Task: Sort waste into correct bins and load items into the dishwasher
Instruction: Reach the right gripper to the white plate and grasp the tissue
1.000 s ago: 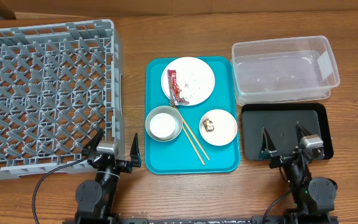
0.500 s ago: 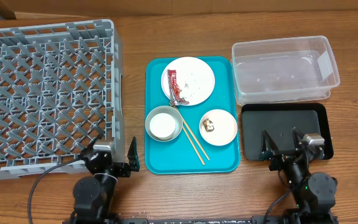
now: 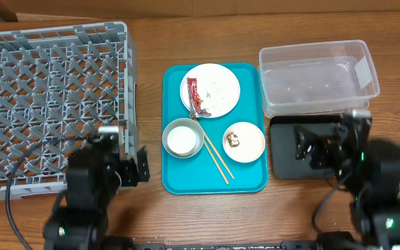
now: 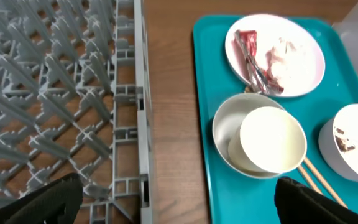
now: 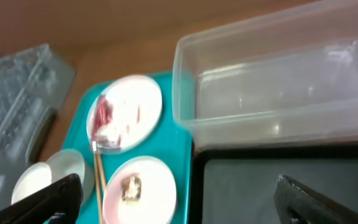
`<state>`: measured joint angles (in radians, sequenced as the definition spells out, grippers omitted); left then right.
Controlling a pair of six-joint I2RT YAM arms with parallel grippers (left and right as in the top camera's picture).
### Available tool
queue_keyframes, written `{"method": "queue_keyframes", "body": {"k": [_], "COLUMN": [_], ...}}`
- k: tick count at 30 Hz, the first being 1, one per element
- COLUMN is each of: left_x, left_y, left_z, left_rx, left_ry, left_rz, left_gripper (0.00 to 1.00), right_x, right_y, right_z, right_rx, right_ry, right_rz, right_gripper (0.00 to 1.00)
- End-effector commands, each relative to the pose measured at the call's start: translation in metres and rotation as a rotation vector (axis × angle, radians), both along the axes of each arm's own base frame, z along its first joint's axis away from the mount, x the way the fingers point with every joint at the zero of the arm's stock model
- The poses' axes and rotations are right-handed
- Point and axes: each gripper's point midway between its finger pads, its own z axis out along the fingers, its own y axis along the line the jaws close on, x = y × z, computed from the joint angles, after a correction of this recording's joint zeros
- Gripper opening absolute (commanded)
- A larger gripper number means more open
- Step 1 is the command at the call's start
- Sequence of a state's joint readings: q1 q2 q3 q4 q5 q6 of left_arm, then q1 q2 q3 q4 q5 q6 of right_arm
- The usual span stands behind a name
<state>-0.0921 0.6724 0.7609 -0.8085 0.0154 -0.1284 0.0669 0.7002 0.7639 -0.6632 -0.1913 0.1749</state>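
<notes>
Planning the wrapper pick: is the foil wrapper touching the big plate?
Touching. The left wrist view shows the wrapper lying directly on the big plate, along its left side, with no gap under it. The overhead view agrees.

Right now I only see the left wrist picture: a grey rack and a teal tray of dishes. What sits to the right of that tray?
Observer: A clear plastic tub stands there, on the far side of the table. I see nothing in it.
Operator: Is there anything nearer to the robot?
Observer: Yes, a shallow black tray lies just in front of the tub, with about the same footprint.
Operator: My picture cuts off the chopsticks. Where do they end?
Observer: The chopsticks run slantwise between the bowl and the small white bowl. They end on the teal tray, short of its near edge.
</notes>
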Motion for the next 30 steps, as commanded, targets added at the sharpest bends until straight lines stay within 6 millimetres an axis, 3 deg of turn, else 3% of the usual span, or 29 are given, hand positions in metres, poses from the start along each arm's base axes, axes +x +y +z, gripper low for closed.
{"method": "queue_keyframes", "body": {"k": [1,7,15,21,27,30], "left_x": [0.009,0.009,0.003,-0.002,0.0,0.007], "left_y": [-0.013,-0.02,-0.023,0.01,0.054,0.054], "left_z": [0.022,0.005,-0.002,-0.012,-0.009,-0.007], "left_rx": [-0.046,-0.065,-0.086,-0.091,-0.115,-0.189], "left_ry": [0.031,0.159,0.209,0.346,0.449,0.454], "left_rz": [-0.046,-0.071,-0.083,0.054,0.183,0.186], "left_gripper": [1.0,1.0,1.0,1.0,1.0,1.0], "right_x": [0.015,0.039,0.069,0.084,0.109,0.129], "right_y": [0.015,0.019,0.059,0.091,0.141,0.162], "right_z": [0.026,0.038,0.045,0.03,0.017,0.002], "right_rx": [-0.025,-0.011,0.077,-0.034,-0.137,-0.166], "right_ry": [0.071,0.239,0.186,0.224,0.283,0.293], "right_rz": [0.105,0.113,0.281,0.306,0.365,0.378], "right_gripper": [0.99,1.0,1.0,1.0,1.0,1.0]}}
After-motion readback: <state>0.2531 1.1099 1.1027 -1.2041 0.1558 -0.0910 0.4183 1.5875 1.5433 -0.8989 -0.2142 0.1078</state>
